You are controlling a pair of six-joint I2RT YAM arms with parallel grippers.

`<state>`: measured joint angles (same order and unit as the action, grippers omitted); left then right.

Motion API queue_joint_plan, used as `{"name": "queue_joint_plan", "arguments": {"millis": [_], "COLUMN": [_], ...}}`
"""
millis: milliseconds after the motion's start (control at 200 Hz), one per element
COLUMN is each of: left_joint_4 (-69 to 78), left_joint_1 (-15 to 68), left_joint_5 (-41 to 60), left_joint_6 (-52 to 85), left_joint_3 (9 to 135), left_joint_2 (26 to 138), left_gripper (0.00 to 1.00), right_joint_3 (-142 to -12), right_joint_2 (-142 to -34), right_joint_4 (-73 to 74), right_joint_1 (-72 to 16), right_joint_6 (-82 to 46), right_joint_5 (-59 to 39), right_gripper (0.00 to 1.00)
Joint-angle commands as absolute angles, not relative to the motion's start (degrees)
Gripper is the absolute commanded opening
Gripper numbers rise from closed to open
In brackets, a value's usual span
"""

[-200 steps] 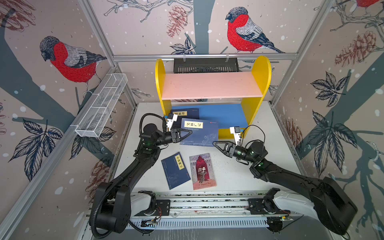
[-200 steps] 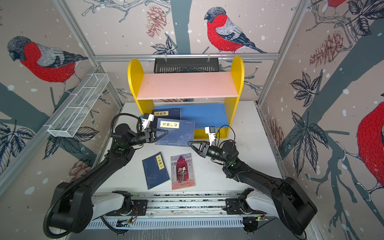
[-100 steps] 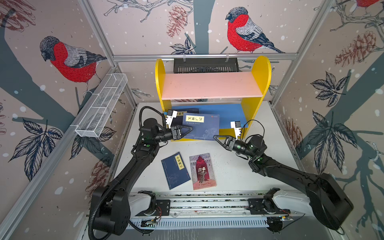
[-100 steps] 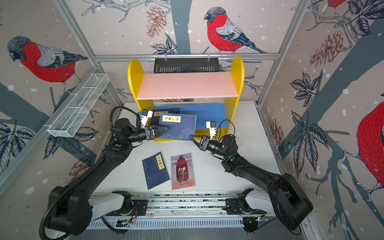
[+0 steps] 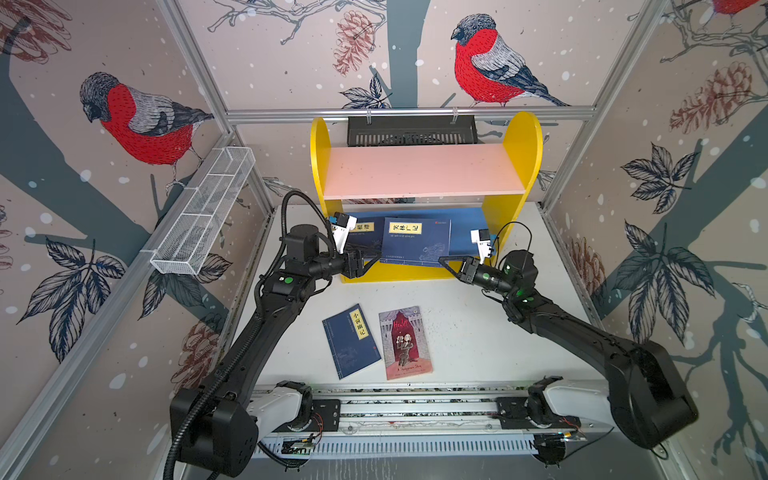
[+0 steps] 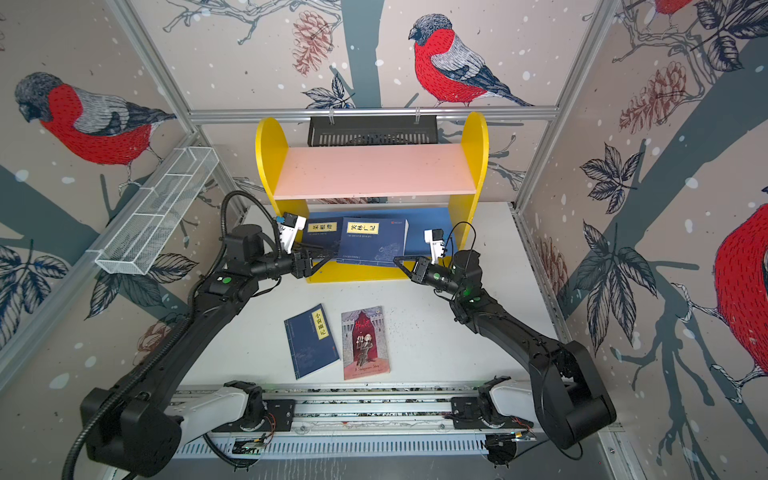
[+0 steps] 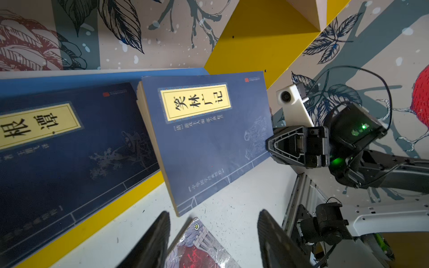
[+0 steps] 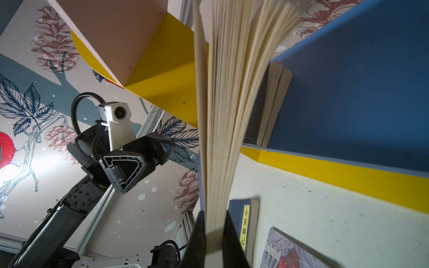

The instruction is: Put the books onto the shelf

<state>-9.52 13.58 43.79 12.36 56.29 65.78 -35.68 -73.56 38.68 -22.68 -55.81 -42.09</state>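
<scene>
At shelf, over its lower board beside another book, navy book tilted, pinched at one edge by closed right fingers; left fingers half spread, empty. Could fan open and slip, being gripped so thinly.

You work in a robot lab cell. Its metal frame, bird-print wall panels and arm rail show that.

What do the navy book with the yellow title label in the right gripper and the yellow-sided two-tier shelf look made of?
The navy book: apparently a paperback, with a matte card cover and cream paper pages that fan loosely along the edge. The yellow-sided shelf: probably painted wood or fibreboard; flat rigid boards, matte yellow, pink and blue coats, square-cut edges.
</scene>
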Motion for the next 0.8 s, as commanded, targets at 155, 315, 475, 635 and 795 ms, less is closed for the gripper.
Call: {"name": "queue_joint_plan", "arguments": {"millis": [155, 315, 475, 635, 795], "left_joint_4": [-15.8, -20.0, -20.2, -19.6, -18.4], "left_joint_1": [16.0, 15.9, 15.9, 15.9, 15.9], "left_joint_5": [42.7, 36.4, 30.0, 31.3, 32.2], "left_joint_6": [-1.8, -6.2, -2.9, -1.1, 0.1], "left_joint_3": [59.2, 61.0, 60.8, 60.1, 58.7], "left_joint_2": [62.6, 61.4, 60.0, 59.6, 59.3], "left_gripper": [0.58, 0.59, 0.59, 0.58, 0.58], "right_joint_3": [-42.5, -46.8, -52.9, -59.4, -63.7], "right_joint_2": [-80.7, -86.5, -93.5, -100.3, -104.4], "right_joint_4": [39.4, 40.8, 42.9, 43.3, 41.6], "right_joint_1": [-23.2, -24.5, -26.7, -28.6, -30.1], "right_joint_6": [-54.7, -56.7, -58.9, -61.0, -61.8], "right_joint_5": [-46.6, -46.2, -46.8, -46.7, -45.7], "right_gripper": [0.01, 0.01, 0.01, 0.01, 0.02]}}
